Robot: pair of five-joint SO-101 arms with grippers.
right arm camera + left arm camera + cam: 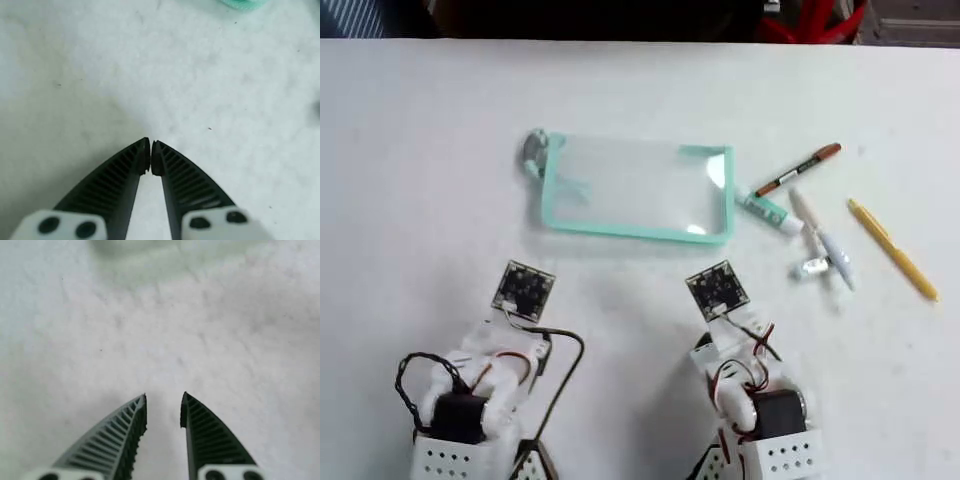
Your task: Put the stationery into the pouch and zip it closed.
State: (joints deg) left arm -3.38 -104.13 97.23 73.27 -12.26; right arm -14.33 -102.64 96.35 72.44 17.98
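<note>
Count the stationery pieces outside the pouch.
4, right of the pouch: brown pen, green-capped marker, white pen, yellow pen. Small piece by the white pen might be a fifth.

The pouch [638, 190] lies flat mid-table [420, 120], clear with mint-green trim and a grey pull at its left end. The stationery lies loose off its right end: a green-white marker [769, 212] just beside it, then a brown pen [798, 169], a white pen [820, 238], and a yellow pen [892, 249] farthest out.

bright, even light washes the white surface [420, 120]; glare patches gleam on the clear pouch [620, 190] ahead of the right claw [150, 150]; faint soft shadow lies around the left claw [163, 405].
</note>
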